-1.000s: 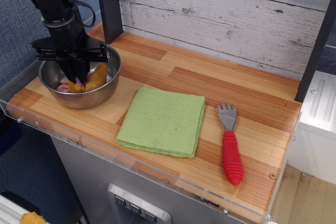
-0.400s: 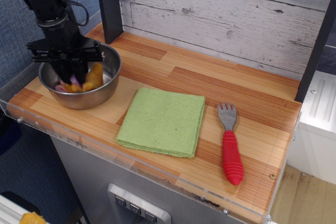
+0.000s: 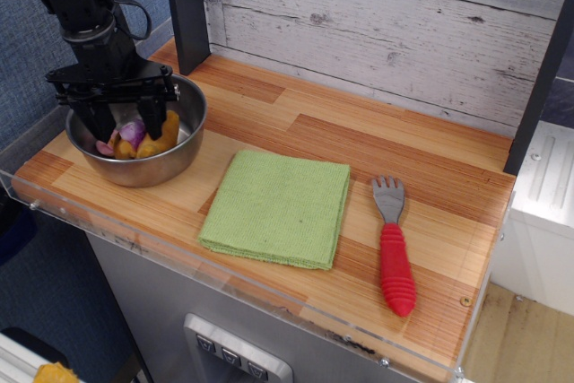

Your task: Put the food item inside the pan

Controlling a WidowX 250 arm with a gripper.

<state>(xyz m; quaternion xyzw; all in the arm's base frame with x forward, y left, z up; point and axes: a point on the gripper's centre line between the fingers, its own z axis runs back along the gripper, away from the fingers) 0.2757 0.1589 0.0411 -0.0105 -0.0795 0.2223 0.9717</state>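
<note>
The food item (image 3: 154, 138), a mustard-yellow lumpy piece with pink and purple bits at its left end, lies inside the pan (image 3: 170, 166), a round shiny steel bowl at the left end of the wooden counter. My gripper (image 3: 124, 121) hangs straight down over the pan. Its fingers (image 3: 154, 116) are spread apart, one on each side of the food item, and they do not hold it. The left finger hides part of the pan's inside.
A folded green cloth (image 3: 278, 208) lies in the middle of the counter. A red-handled grey fork (image 3: 395, 253) lies to its right. A dark post (image 3: 188, 6) stands behind the pan. A clear acrylic lip (image 3: 224, 289) runs along the counter's front edge.
The fingers, close together around the food item a second ago, have spread apart. The gripper has stayed at about the same height and the food item rests in the pan.
</note>
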